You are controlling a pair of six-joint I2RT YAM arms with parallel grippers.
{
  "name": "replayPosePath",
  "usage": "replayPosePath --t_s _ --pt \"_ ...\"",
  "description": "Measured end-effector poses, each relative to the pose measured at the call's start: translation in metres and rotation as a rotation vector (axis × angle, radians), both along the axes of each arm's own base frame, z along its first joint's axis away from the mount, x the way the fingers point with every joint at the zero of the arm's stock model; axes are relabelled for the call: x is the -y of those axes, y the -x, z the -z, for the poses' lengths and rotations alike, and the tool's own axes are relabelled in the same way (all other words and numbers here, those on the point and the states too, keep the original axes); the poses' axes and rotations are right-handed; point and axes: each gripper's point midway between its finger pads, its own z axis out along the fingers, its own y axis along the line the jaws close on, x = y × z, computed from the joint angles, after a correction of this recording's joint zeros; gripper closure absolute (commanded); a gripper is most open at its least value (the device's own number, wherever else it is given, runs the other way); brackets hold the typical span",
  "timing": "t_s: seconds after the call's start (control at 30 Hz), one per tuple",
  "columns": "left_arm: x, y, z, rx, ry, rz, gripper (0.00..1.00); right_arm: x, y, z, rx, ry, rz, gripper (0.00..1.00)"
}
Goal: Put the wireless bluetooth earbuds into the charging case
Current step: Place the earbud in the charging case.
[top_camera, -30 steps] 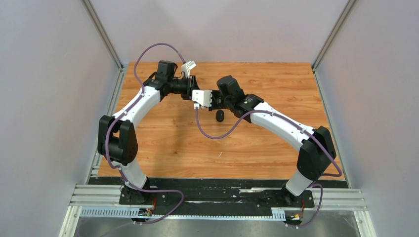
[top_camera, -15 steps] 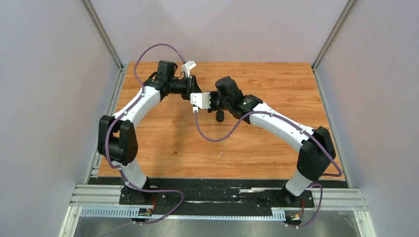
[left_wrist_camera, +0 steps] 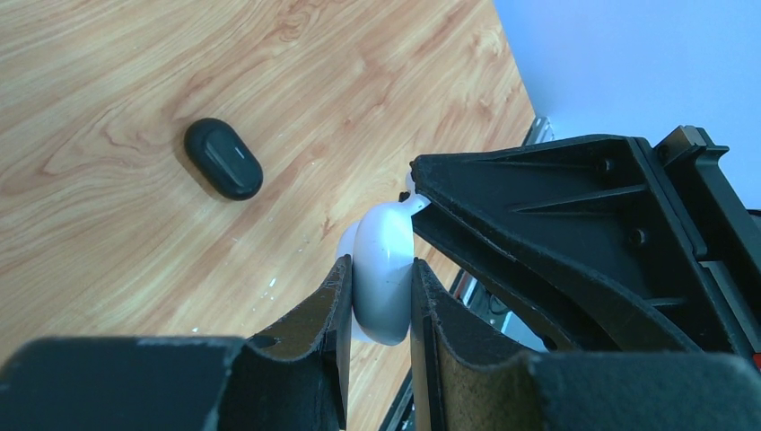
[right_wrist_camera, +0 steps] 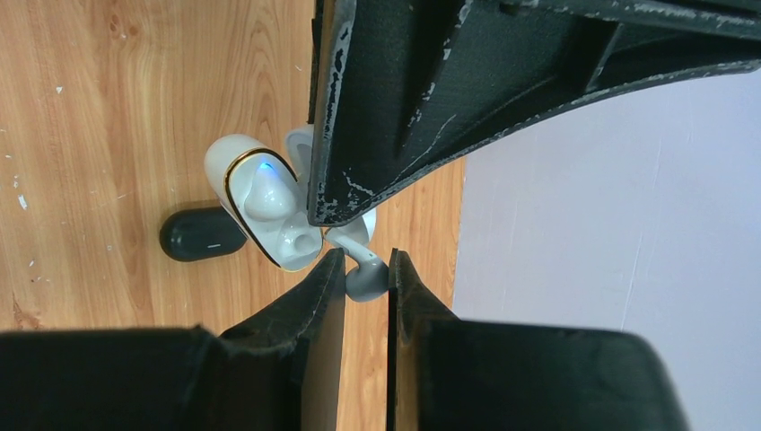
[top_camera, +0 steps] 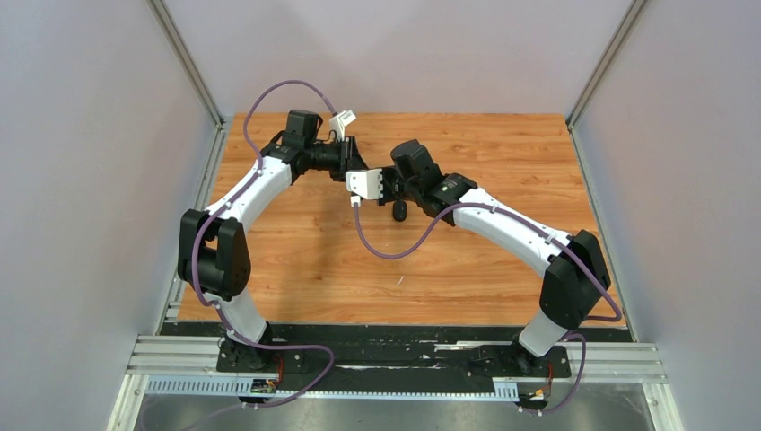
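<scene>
My left gripper (left_wrist_camera: 381,269) is shut on the white charging case (left_wrist_camera: 384,269), held above the table. In the right wrist view the case (right_wrist_camera: 260,202) is open, with a gold rim and a blue light inside. One round socket (right_wrist_camera: 301,239) near its lower edge shows empty. My right gripper (right_wrist_camera: 366,259) is shut on a white earbud (right_wrist_camera: 365,280). The earbud's stem points up at the case's lower edge, close beside the empty socket. I cannot tell whether they touch. In the top view both grippers meet at mid-table (top_camera: 359,175).
A black oval case (top_camera: 399,211) lies shut on the wooden table (top_camera: 296,260), just below the grippers, also seen as a black oval case (left_wrist_camera: 223,159). A tiny white speck (top_camera: 400,281) lies nearer the front. Grey walls close in three sides.
My right wrist has edged slightly left and down toward the left gripper. The left arm and the black case have not moved.
</scene>
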Motion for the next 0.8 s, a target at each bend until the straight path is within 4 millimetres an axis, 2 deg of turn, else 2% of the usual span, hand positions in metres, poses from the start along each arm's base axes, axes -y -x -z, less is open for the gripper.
replayPosePath --t_s 0.4,0.57,0.8 --pt "0.001 -0.003 -0.002 0.005 0.009 -0.008 1.0 -0.001 0.007 -0.005 0.004 -0.003 -0.012 1.0" --pt "0.0 -0.004 -0.003 0.006 0.013 -0.011 1.0 -0.001 0.012 0.001 -0.014 0.01 -0.022 1.0" --pt "0.0 -0.005 -0.003 0.007 0.012 -0.013 1.0 0.003 0.009 0.001 -0.005 0.019 0.01 1.0"
